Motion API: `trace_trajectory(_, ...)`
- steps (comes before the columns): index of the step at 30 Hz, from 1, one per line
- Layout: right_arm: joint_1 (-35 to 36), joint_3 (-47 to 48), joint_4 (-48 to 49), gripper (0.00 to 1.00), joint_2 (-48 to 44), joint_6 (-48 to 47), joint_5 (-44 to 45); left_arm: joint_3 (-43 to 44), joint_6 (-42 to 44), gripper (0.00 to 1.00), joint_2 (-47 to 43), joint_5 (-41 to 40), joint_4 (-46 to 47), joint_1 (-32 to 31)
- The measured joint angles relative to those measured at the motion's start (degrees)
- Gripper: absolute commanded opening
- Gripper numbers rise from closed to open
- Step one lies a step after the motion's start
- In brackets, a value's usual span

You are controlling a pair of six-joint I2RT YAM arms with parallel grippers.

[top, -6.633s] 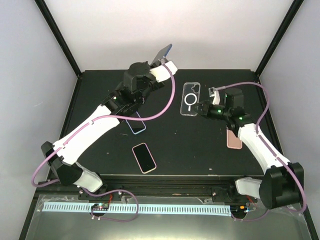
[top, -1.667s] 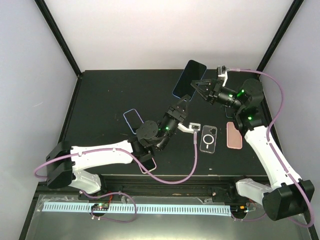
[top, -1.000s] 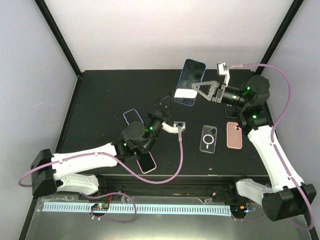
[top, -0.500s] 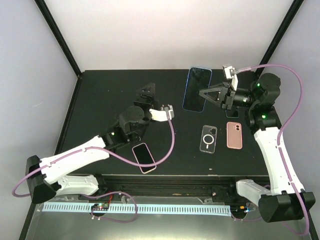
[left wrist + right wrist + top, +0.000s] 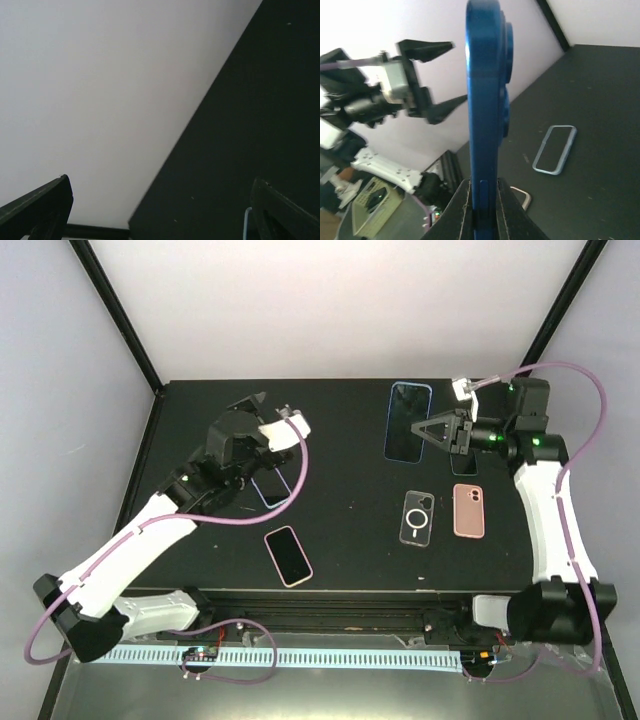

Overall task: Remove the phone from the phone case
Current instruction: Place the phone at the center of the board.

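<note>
The counter [image 5: 340,400] is a matte black slab, lightly speckled with dust, closed in by pale, bare walls with black frame posts [image 5: 120,320] rising from its far corners.

Seen from overhead, the right tool [image 5: 415,427] is clamped on the blue phone [image 5: 405,408], which it holds in the air over the counter's 1 o'clock area. In the right wrist view the phone stands edge-on between the fingers, with its camera bump to the right.

The left tool [image 5: 458,71] hangs over the 10 o'clock area with its fingers spread wide and nothing between them. Its wrist view takes in wall, bare black surface and an edge of the pale blue case frame.

A clear case [image 5: 417,518] with a white ring lies flat toward 4 o'clock. Just beside it, on the 3 o'clock side, rests a pink handset [image 5: 468,510], back up. A pale blue case frame [image 5: 272,492] lies toward 9 o'clock, partly under the left arm. A pink-edged phone [image 5: 288,555] lies screen up toward 7 o'clock.
</note>
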Motion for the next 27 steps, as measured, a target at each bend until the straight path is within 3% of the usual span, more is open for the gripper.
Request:
trace_trajectory(4,-0.63,6.69,-18.6,0.01,8.96,-18.14,5.11,1.11,-7.52,0.99,-1.05,5.25,-5.9,4.61)
trace_trajectory(8,-0.79,7.69,-29.31,0.01,16.85,-28.98,10.45,2.01,-14.62,0.99,-1.2,11.28,-10.71,9.25)
trace_trajectory(18,-1.86,6.27,-30.56,0.03,29.83,-33.35,20.9,6.21,-23.98,0.99,-0.98,22.05,-15.76,13.22)
trace_trajectory(27,-4.52,16.04,-29.57,0.05,46.34,-33.57,24.9,6.32,-27.26,0.99,0.33,26.8,-17.88,13.92)
